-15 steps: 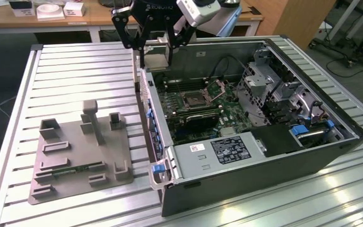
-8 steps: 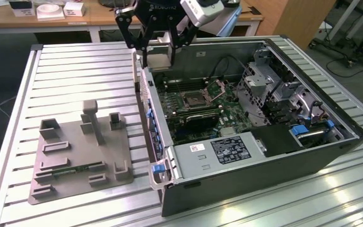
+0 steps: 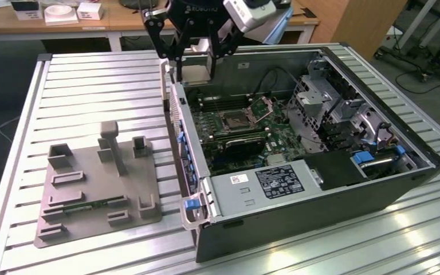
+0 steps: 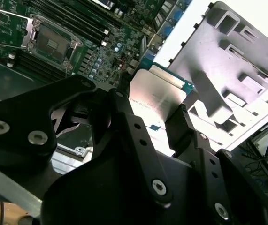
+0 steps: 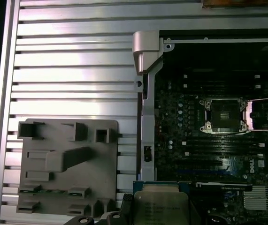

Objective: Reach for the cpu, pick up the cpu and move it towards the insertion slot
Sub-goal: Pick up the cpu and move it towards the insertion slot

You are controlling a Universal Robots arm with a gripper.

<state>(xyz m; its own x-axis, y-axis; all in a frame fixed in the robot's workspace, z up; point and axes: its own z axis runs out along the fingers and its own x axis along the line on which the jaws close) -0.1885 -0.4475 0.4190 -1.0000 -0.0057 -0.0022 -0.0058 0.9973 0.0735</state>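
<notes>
Grey plastic holder tray [image 3: 90, 186] lies on the ribbed metal worktop [image 3: 90, 86] at the exterior view's left, well apart from the tool. To its right stands the open computer case [image 3: 304, 189] – inside it the insertion slot [image 3: 237, 119] sits with its metal flap raised. The tool [image 3: 195, 64] hangs above the case's far edge, pinching the cpu [image 4: 156, 97] between its black fingers [image 4: 180, 123] – the chip is in the air, not touching the board
</notes>
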